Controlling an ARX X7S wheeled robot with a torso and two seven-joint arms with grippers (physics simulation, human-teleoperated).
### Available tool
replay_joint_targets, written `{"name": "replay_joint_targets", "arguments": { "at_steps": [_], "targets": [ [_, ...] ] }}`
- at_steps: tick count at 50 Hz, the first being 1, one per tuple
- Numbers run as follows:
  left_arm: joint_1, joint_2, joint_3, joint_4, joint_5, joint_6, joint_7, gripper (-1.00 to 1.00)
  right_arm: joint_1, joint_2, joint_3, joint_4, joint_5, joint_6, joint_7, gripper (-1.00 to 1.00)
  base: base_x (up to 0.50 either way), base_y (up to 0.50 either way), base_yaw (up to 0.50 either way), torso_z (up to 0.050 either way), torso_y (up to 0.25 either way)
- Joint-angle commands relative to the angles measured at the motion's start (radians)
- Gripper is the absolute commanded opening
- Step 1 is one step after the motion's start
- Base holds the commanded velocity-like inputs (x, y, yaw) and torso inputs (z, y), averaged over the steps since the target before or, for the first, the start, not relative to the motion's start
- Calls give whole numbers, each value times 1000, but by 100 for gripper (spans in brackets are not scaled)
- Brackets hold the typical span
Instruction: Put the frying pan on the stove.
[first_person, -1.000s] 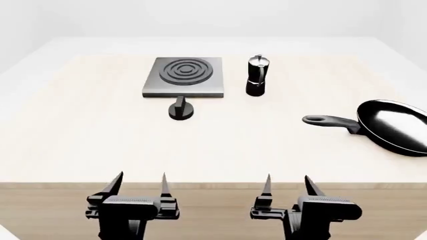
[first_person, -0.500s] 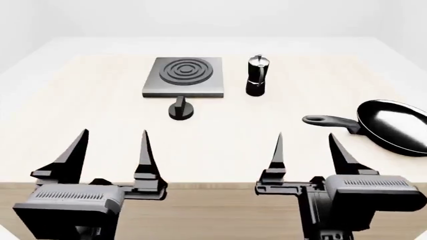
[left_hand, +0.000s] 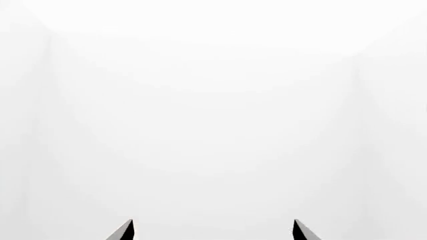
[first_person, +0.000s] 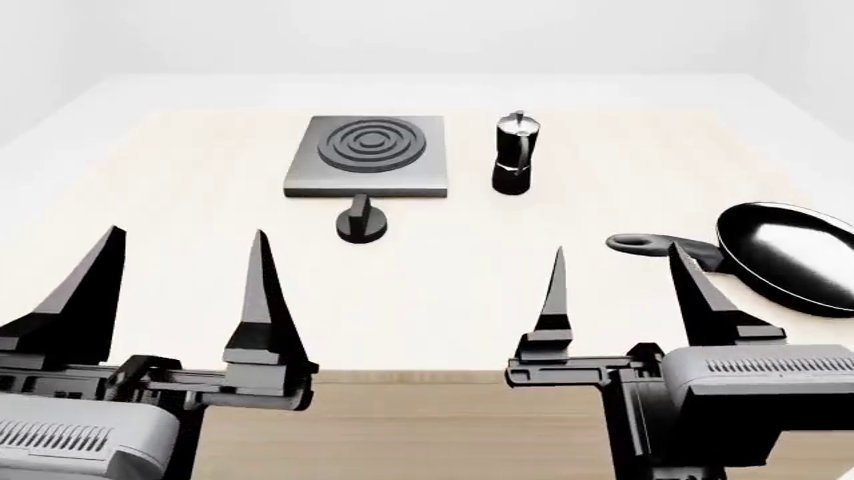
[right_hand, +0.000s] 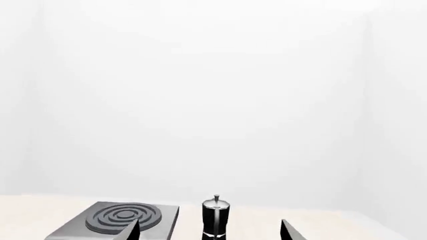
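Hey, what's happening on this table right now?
Nothing is being held yet. The left hand and right hand are both open and raised at the table's near edge. The frying pan sits at the right, its handle pointing left. The stove is bare, with a moka pot beside it.

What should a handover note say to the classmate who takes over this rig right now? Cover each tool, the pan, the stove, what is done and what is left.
Left tool: open, empty, raised near the table's front edge.
Right tool: open, empty, raised, nearer the pan.
Frying pan: flat on the table at far right, handle pointing left, untouched.
Stove: far centre-left, nothing on it; moka pot stands beside it, knob in front.
Done: nothing.
Left: grasp the handle, probably with the right tool, carry the pan onto the stove.
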Motion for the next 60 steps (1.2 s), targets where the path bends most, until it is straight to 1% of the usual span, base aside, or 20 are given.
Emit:
{"name": "replay_joint_targets", "arguments": {
  "at_steps": [1, 25, 48, 51, 52, 53, 54, 55, 56, 59, 60],
  "targets": [
    [-19, -98, 51, 19, -58, 23, -110, 100, 6, 16, -22, -18, -3, -6, 9, 100, 500, 23, 0, 0, 0],
    [-50, -206, 130, 18, -105, 70, -228, 100, 12, 36, -37, -4, 25, -19, 34, 100, 500, 28, 0, 0, 0],
    [-76, -270, 176, 17, -133, 106, -302, 100, 12, 48, -46, 12, 39, -31, 50, 100, 500, 34, 0, 0, 1],
    [-80, -279, 182, 15, -138, 114, -312, 100, 1, 40, -22, 18, 67, -64, 50, 100, 85, 0, 0, 0, 0],
    [-82, -283, 184, 17, -141, 114, -317, 100, 2, 48, -33, 13, 49, -61, 55, 100, 0, 0, 0, 0, 0],
    [-84, -287, 185, 17, -144, 116, -322, 100, -9, 43, -21, 15, 61, -96, 56, 100, 0, 0, 0, 0, 0],
    [-85, -291, 188, 16, -146, 119, -325, 100, -3, 50, -31, 13, 54, -70, 55, 100, 0, 0, 0, 0, 0],
    [-85, -293, 190, 14, -146, 123, -328, 100, 12, 68, -65, 11, 7, -24, 62, 100, 0, 0, 0, 0, 0],
    [-86, -296, 191, 15, -148, 126, -331, 100, 5, 57, -51, 11, 24, -45, 66, 100, 0, 160, 0, 0, 0],
    [-89, -303, 197, 13, -153, 133, -339, 100, 17, 75, -86, 6, -23, -11, 75, 100, 0, 500, 0, 0, 0],
    [-91, -305, 198, 14, -155, 135, -342, 100, 16, 74, -83, 6, -10, -19, 69, 100, 0, 500, 0, 0, 0]
  ]
}}
